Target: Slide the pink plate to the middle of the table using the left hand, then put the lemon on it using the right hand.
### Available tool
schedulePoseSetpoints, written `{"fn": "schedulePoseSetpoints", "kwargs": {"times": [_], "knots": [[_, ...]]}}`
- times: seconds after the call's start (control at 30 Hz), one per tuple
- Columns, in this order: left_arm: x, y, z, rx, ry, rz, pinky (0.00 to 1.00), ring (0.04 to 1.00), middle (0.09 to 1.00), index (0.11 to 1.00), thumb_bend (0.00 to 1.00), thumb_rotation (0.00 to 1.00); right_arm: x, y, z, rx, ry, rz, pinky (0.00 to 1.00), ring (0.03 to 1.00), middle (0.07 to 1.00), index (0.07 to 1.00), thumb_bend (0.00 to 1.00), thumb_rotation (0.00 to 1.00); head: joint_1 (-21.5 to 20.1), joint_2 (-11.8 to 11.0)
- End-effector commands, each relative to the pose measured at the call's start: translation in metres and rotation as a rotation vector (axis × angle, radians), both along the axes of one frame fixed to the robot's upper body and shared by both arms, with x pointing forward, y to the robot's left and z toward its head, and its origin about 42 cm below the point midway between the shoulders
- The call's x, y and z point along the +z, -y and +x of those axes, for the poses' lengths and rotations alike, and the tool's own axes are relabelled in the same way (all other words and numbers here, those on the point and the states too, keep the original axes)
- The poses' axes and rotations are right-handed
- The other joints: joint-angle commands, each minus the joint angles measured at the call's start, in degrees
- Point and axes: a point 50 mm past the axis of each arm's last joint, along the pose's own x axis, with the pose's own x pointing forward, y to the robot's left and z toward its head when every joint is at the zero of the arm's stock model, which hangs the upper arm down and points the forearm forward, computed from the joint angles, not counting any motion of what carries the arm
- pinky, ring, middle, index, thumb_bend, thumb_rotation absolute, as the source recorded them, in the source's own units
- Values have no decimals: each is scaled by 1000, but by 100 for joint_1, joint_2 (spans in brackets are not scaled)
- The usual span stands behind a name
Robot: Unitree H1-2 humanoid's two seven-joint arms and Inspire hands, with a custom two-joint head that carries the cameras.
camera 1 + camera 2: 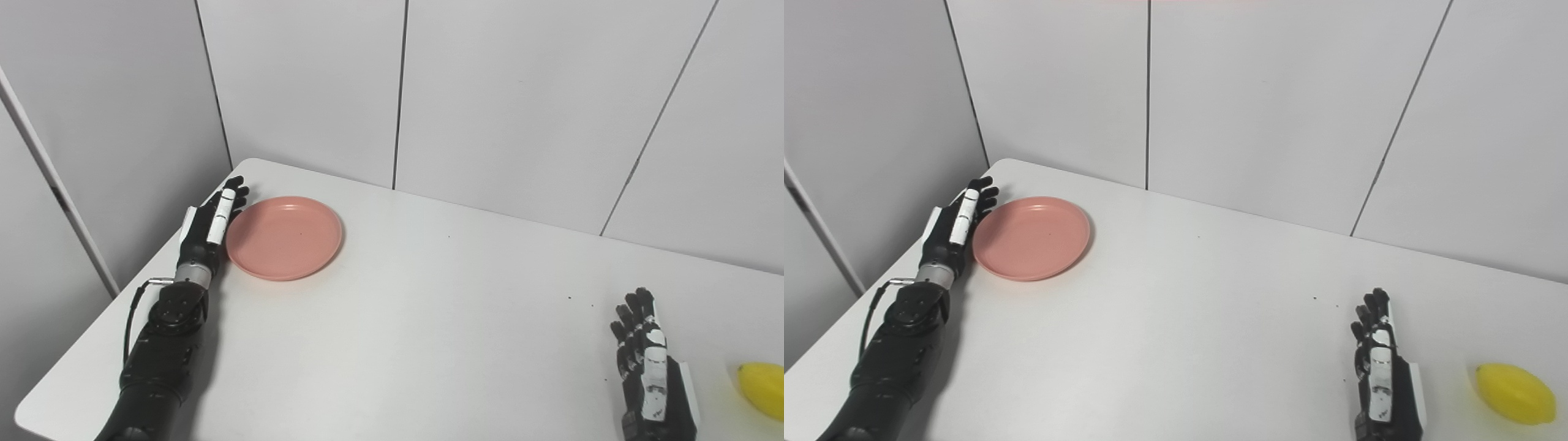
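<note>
The pink plate [284, 237] lies flat on the white table [429, 318] near its far left corner. My left hand [211, 223] is open with fingers straight, standing on edge right against the plate's left rim; it holds nothing. The yellow lemon [1516, 393] lies on the table at the near right, cut by the frame edge in the left eye view [762, 382]. My right hand [1381, 370] is open and empty, fingers stretched forward, resting low a little left of the lemon and apart from it.
White wall panels [490, 92] stand close behind the table and along its left side. The table's left edge [92, 343] runs just outside my left arm. A few dark specks [579, 301] mark the tabletop ahead of the right hand.
</note>
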Motion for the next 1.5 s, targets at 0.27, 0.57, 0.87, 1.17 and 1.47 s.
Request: {"fn": "schedulePoseSetpoints", "kwargs": {"times": [0.27,0.57,0.87,1.17,1.47], "knots": [[12,16,5,-30,40,-42,875,870,856,842,625,1000,21,2,3,4,93,-1,1000,1000,1000,1000,730,1000,73,81],[10,45,7,-96,54,-85,864,865,861,849,637,1000,23,1,2,-12,77,5,1000,1000,1000,1000,745,1000,110,111],[11,62,7,-125,31,-68,888,874,862,848,624,1000,19,-4,5,-9,73,19,1000,1000,1000,1000,752,1000,-40,118],[11,73,17,-161,26,-74,872,856,845,829,615,1000,15,-11,16,-1,90,35,1000,1000,1000,1000,736,1000,-334,101],[8,90,20,-220,-1,-76,898,879,861,847,653,1000,17,-27,16,4,75,59,1000,1000,1000,1000,756,1000,-1034,309]]}}
